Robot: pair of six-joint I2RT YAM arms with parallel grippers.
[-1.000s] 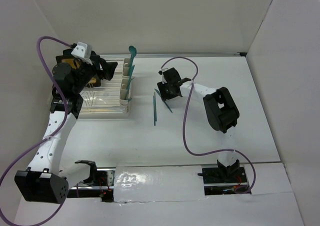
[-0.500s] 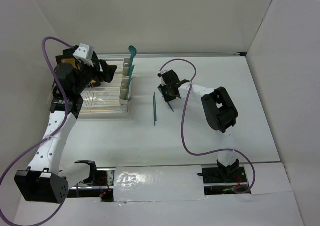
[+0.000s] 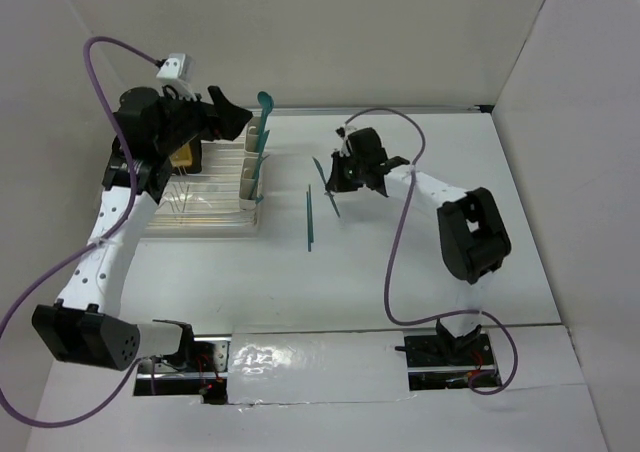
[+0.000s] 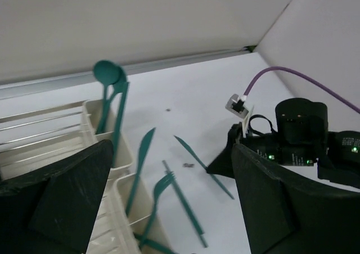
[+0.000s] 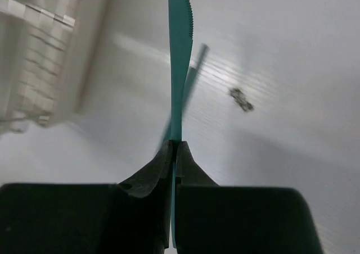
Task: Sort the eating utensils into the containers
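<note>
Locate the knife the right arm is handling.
The knife is clamped in the right gripper, mid-table in the top view, just right of the two loose utensils; containers further left.

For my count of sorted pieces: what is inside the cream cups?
A spoon stands in the far cup; a knife and a fork lean in the nearer cups. The walls hide their lower ends and anything at the bottom.

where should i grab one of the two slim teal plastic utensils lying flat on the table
Grip the slim teal plastic utensil at mid-handle from straight above, closing across its narrow width. It lies flat on the white table with the other one close beside it.
</note>
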